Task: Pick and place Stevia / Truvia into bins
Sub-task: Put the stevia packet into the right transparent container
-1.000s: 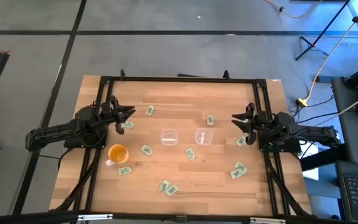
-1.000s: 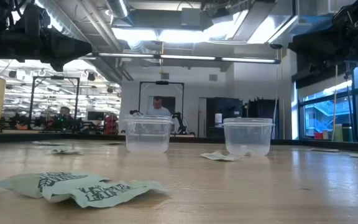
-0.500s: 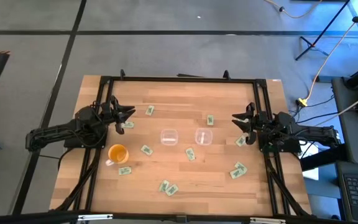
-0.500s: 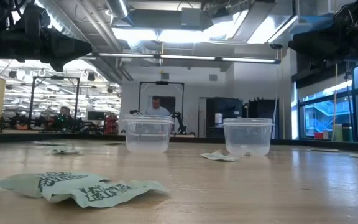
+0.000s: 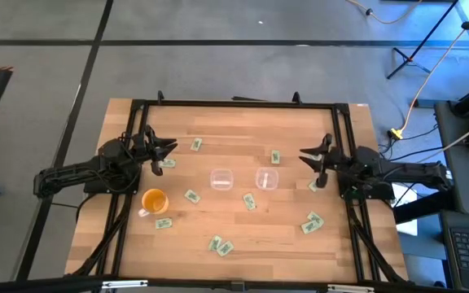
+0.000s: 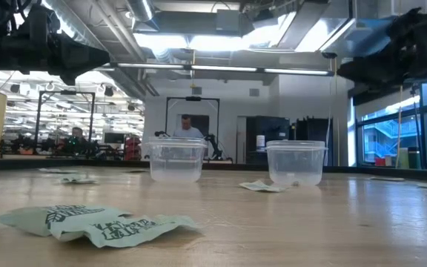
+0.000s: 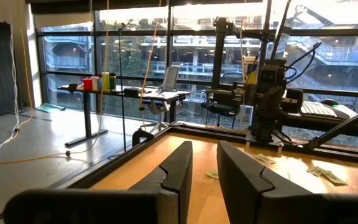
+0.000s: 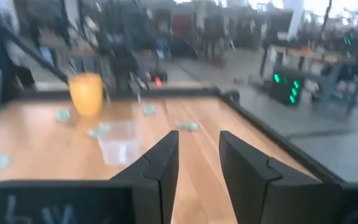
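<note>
Nothing picked up yet, so basically square one. Green-and-white sweetener packets [image 5: 191, 196] scattered flat all over the wooden table [image 5: 234, 122], with the two clear bins [image 5: 221, 179] side by side near the middle, both looking empty from the low view.

Right gripper [image 5: 315, 159] up off the surface at the right edge, fingers parted with nothing between them. Closest target probably the packet by the right arm [image 5: 313, 186], just beside it. Left gripper [image 5: 164, 152] raised at the left edge, fingers [image 7: 178, 168] with a narrow gap and nothing held, right by another packet [image 5: 168, 163]. Orange cup [image 5: 154, 200] near that arm, not a bin, so best ignored.

Tips for doing this step well:
- Come straight down over one packet, fingers straddling the short side.
- Flat paper, so press lightly to the wood and pinch an edge, otherwise likely just slides.
- Pick singles first, skip the overlapping pair near the front edge [image 5: 221, 244] for now.
- Lift clear before swinging over to the nearer bin [image 5: 266, 178], then drop from just above the rim.
</note>
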{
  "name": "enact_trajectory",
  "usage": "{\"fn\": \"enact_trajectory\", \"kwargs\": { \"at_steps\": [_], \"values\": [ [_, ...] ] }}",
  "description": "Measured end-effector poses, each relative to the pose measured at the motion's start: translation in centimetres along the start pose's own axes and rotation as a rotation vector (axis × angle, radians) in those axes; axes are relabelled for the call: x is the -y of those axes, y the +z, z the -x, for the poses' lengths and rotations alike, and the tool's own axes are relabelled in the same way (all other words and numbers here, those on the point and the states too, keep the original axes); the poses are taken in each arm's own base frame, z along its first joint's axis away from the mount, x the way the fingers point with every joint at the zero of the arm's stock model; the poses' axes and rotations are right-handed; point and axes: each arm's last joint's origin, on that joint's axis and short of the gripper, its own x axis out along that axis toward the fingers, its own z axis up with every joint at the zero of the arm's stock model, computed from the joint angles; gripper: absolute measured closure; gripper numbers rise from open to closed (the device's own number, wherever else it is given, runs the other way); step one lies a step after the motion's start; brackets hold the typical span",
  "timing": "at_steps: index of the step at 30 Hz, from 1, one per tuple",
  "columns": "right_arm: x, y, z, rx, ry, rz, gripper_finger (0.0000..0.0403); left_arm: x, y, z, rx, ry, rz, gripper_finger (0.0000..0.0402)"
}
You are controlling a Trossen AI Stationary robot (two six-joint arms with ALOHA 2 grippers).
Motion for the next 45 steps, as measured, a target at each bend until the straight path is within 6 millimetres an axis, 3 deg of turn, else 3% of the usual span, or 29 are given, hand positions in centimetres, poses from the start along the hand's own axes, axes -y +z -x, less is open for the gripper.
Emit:
{"fn": "enact_trajectory", "kwargs": {
  "at_steps": [9, 18, 24, 31, 37, 45],
  "values": [
    [0.1, 2.0, -2.3, -0.405, -0.098, 0.148, 0.0283, 0.0, 0.0, 0.0, 0.0, 0.0, 0.0, 0.0331],
    [0.4, 2.8, -7.0, -0.724, -0.071, 0.259, 0.0283, 0.0, 0.0, 0.0, 0.0, 0.0, 0.0, 0.0331],
    [1.4, 1.2, -10.1, -0.875, 0.031, 0.281, 0.0283, 0.0, 0.0, 0.0, 0.0, 0.001, 0.0, 0.0331],
    [2.5, -2.3, -11.9, -1.031, 0.145, 0.234, 0.0283, 0.0, 0.0, 0.0, 0.0, 0.0, 0.001, 0.0331],
    [3.0, -3.8, -12.9, -1.038, 0.175, 0.199, 0.0283, 0.0, 0.0, 0.0, -0.001, 0.0, 0.001, 0.0331],
    [3.1, -4.5, -13.6, -1.01, 0.206, 0.201, 0.0283, 0.0, 0.0, 0.0, 0.0, 0.001, 0.0, 0.0332]
  ]
}}
